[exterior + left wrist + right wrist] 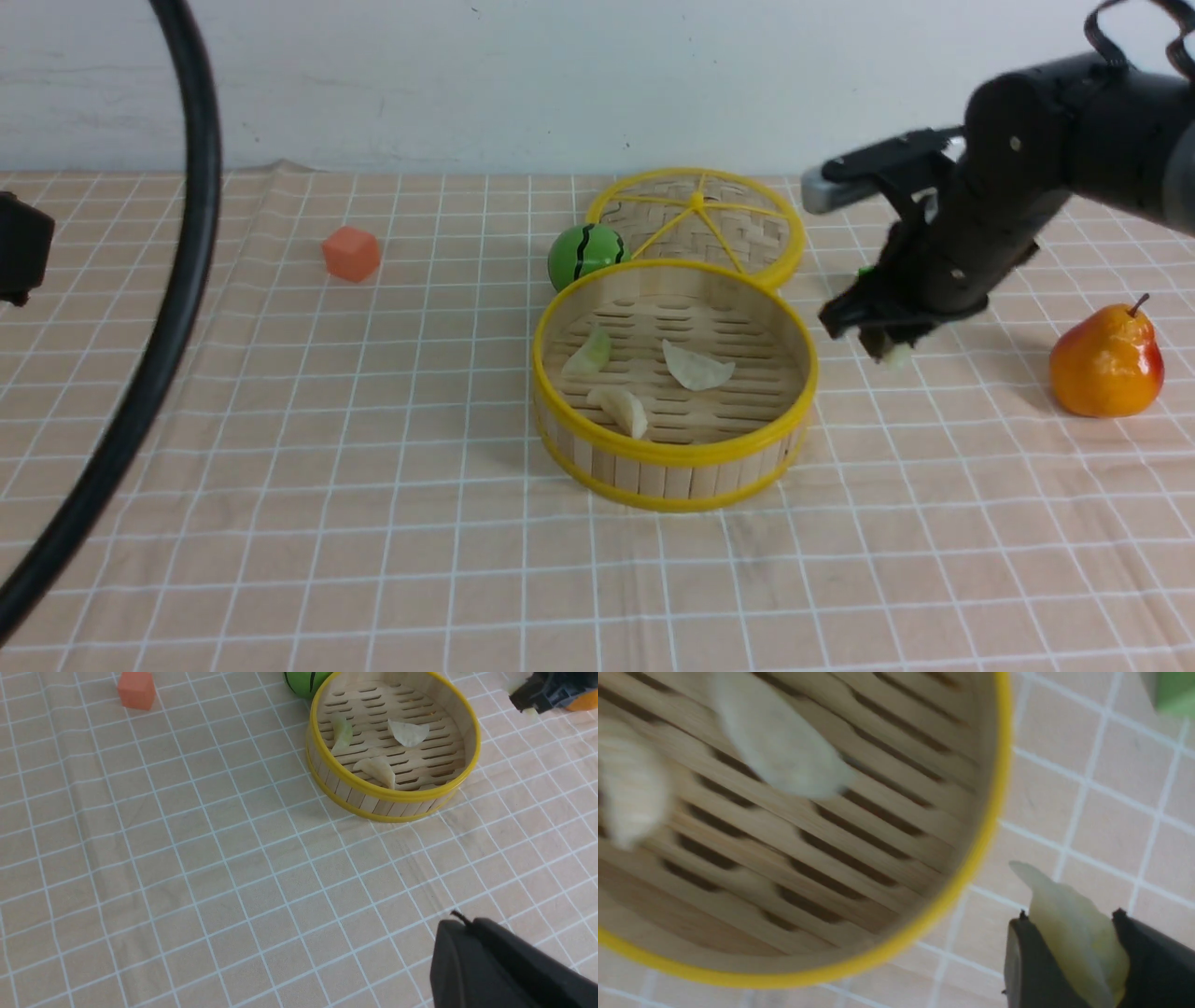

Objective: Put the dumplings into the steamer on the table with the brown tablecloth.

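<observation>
The steamer stands mid-table on the brown tablecloth. Three dumplings lie in it: a pale green one, a cream one and another cream one. My right gripper hangs just right of the steamer's rim, above the cloth, shut on the fourth dumpling, pale green, which sticks out between the fingers. In the right wrist view the steamer rim is beside the held dumpling. My left gripper is shut and empty, hovering over bare cloth in front of the steamer.
The flat woven lid leans behind the steamer. A green striped ball touches the steamer's far left side. An orange cube sits far left. A toy pear stands at the right. A black cable crosses the left foreground.
</observation>
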You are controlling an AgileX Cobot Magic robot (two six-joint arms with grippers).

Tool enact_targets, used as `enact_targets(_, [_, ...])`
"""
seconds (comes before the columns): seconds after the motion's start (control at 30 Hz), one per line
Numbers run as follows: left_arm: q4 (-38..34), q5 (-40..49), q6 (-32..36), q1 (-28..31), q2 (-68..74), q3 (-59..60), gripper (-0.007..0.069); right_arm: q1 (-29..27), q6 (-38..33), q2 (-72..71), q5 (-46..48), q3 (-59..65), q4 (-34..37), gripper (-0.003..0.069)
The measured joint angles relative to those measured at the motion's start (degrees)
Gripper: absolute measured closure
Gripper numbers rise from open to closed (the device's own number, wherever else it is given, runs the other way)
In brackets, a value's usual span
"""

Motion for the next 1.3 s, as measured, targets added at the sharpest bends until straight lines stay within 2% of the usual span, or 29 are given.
enact_targets(0.27, [0.0, -0.06, 0.61, 0.0, -0.05, 0.0, 0.0622, 7.92, 0.0, 7.42, 1.7, -7.81, 1.91, 0.0446])
enact_targets(0.5, [0.2, 0.82, 2.21, 0.0, -1.45, 0.05, 0.062, 10.15, 0.85, 13.76, 1.16, -7.87, 2.57, 0.0446])
enact_targets(0.6, [0.93, 0.82, 2.35, 0.0, -3.14, 1.08, 0.0617, 10.21, 2.97, 14.72, 0.48, -7.89, 2.57, 0.0396])
enact_targets(0.73, [2.54, 0.76, 1.71, 0.0, -7.77, 7.29, 0.0616, 10.21, 3.67, 14.2, 1.16, -8.35, 2.57, 0.0253])
enact_targets(0.83, [3.32, -0.3, 0.06, 0.0, -12.77, 14.39, 0.0612, 10.21, 3.67, 11.86, 2.73, -8.46, 2.57, 0.0212])
enact_targets(0.9, [3.51, -1.97, -1.08, 0.0, -16.28, 19.0, 0.0609, 10.21, 3.67, 9.45, 3.48, -8.46, 2.57, 0.0215])
enact_targets(1.03, [3.56, -8.69, -3.57, 0.0, -26.01, 30.38, 0.0607, 10.21, 3.62, 1.1, 4.24, -8.36, 2.57, 0.0299])
enact_targets(1.17, [3.92, -18.48, -5.35, 0.0, -36.03, 41.63, 0.0606, 10.21, 2.97, -10.51, 2.28, -3.98, 2.57, 0.0454])
enact_targets(1.23, [3.94, -21.65, -5.75, 0.0, -38.93, 45.04, 0.0606, 10.21, 2.97, -13.96, 0.94, -1.26, 2.57, 0.0504])
enact_targets(1.27, [3.94, -25.8, -6.08, 0.0, -41.68, 48.42, 0.0606, 10.21, 2.97, -18.66, -1.82, 3.85, 2.57, 0.0575])
enact_targets(1.3, [4.06, -27.82, -6.2, 0.0, -42.79, 49.9, 0.0605, 10.21, 2.97, -21.04, -2.89, 5.75, 2.69, 0.0596])
